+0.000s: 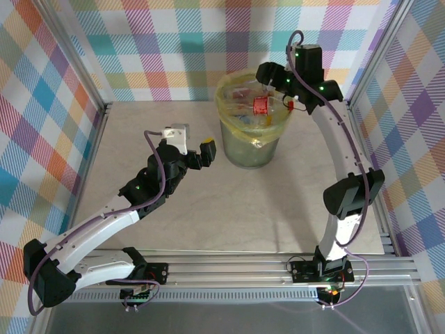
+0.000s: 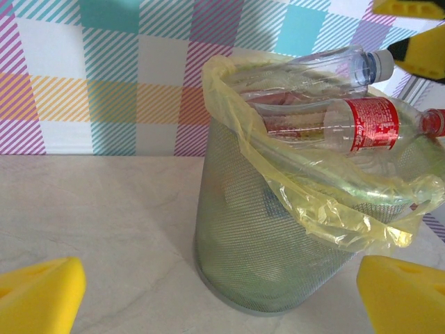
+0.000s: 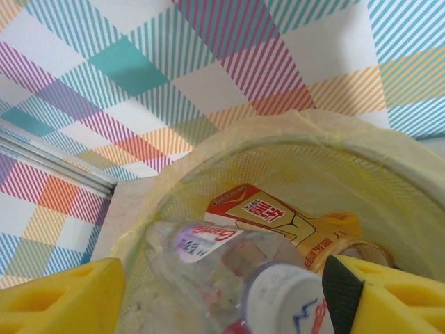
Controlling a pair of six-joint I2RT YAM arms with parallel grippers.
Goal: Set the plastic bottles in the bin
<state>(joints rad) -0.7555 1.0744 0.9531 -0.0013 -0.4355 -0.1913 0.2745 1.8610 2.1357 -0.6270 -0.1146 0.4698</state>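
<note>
The bottles we can see are all in the bin, which stands near the far edge of the bench, about midway along it. It is heaped to the top. A red-labelled bottle and a clear bottle lie nearly level across the mouth, their long axes running rim to rim. Their capped necks stick out past the yellow liner on the side toward the right arm. Deeper in, we make out an orange bottle with a red label.

The right fingers slant well off vertical over the mouth at its far right rim, spread wide. A white-labelled bottle sits just below and between them. It is close to one pad, but we judge it is not gripped. The left fingers are also spread and hold nothing. They face the bin's wall from its near left side and stand apart from it.

The right arm is the nearer one, so any settling push on the overhanging necks would be its job. We judge the task close to done, and the risk is a top bottle rolling off.
</note>
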